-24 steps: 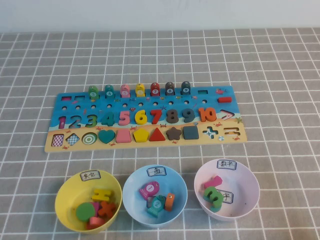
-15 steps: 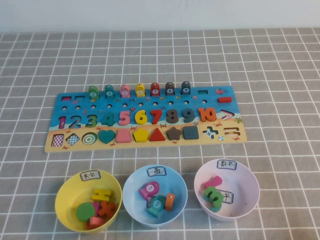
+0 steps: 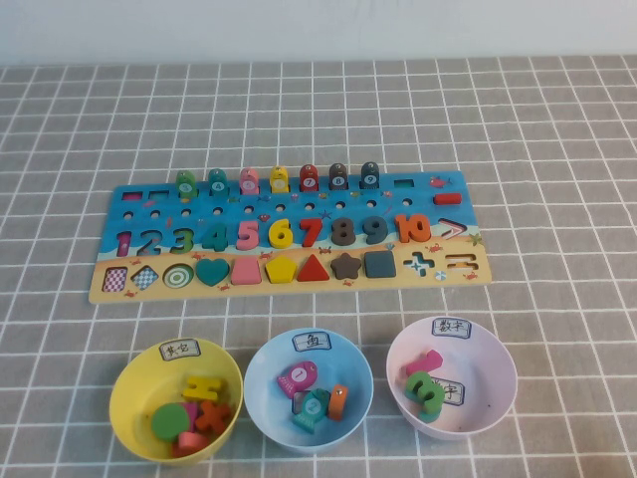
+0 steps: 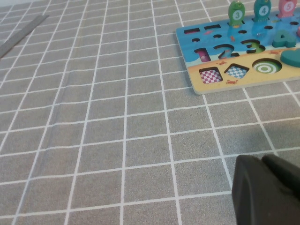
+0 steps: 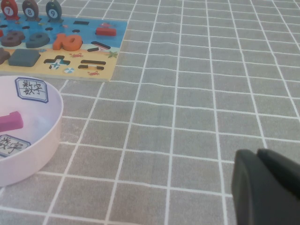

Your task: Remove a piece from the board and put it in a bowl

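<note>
The olive-green fish piece (image 3: 186,183) stands upright at the left end of the row of fish on the far side of the board (image 3: 426,205). It also shows in the left wrist view (image 4: 236,12), on the board's far edge. The light blue bowl (image 3: 267,363) sits in front of the board's middle and holds a few pieces. Neither arm shows in the high view. My left gripper (image 4: 262,161) is shut and empty, low over the cloth, left of the board. My right gripper (image 5: 257,152) is shut and empty, right of the pink bowl.
A yellow bowl (image 3: 129,383) with several pieces sits left of the blue bowl, and a pale pink bowl (image 3: 490,360) sits right of it, also in the right wrist view (image 5: 49,133). A grey checked cloth (image 3: 557,149) covers the table.
</note>
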`<move>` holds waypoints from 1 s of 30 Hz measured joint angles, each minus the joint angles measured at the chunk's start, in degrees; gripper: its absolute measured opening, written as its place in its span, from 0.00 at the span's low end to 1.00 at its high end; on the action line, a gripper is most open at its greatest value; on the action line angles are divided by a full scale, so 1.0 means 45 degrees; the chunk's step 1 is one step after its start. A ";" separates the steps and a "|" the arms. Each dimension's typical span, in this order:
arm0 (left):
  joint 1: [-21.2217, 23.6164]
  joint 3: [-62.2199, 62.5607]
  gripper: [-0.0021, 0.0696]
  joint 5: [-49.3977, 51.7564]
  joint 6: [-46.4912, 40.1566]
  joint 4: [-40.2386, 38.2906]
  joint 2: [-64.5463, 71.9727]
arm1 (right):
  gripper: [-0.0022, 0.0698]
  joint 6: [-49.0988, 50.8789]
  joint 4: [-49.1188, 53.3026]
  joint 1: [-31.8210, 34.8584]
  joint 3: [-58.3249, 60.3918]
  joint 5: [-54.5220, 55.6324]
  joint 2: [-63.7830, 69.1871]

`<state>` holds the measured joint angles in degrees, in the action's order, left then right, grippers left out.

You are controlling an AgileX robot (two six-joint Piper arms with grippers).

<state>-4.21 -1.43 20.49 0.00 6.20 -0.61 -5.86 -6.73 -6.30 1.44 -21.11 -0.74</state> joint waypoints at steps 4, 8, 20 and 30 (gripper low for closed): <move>0.0000 0.0000 0.02 0.0000 0.0000 -0.0041 0.0000 | 0.01 0.0000 0.0000 0.0000 0.0000 0.0000 0.0000; 0.0000 0.0000 0.02 -0.0138 0.0000 -0.0041 0.0000 | 0.01 0.0000 0.0000 0.0000 0.0000 0.0000 0.0000; 0.0000 0.0000 0.02 -0.2582 0.2674 -0.2638 0.0000 | 0.01 0.0000 0.0000 0.0000 0.0000 0.0000 0.0000; 0.0000 0.0000 0.02 -0.3299 0.2986 -0.3683 0.0000 | 0.01 0.0000 0.0000 0.0000 0.0000 0.0000 0.0000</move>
<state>-4.21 -1.43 5.64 13.44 -10.37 -0.61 -5.86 -6.73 -6.30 1.44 -21.11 -0.74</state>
